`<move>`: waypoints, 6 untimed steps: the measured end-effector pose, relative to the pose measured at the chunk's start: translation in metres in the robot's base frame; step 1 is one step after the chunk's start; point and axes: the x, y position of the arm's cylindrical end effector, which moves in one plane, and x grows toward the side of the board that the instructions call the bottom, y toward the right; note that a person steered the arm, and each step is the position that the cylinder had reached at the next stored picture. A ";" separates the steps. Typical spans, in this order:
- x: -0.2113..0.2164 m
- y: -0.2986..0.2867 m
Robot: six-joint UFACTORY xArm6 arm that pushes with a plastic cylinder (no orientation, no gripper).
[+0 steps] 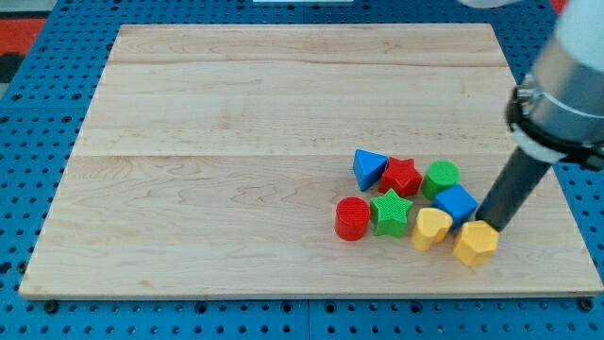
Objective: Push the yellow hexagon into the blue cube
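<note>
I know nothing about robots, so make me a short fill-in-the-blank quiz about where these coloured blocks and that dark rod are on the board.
1. My tip sits right above the ____ hexagon.
2. The blue cube lies just below the ____ cylinder.
3. The green star has the ____ cylinder on the view's left.
4. The blue triangle sits left of the red ____.

Missing words: yellow; green; red; star

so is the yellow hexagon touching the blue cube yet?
Cannot tell. In the camera view the yellow hexagon sits just below and right of the blue cube, with my tip at that spot; no clear gap or contact shows.
</note>
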 end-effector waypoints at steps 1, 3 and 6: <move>0.002 0.084; 0.072 0.000; 0.022 0.024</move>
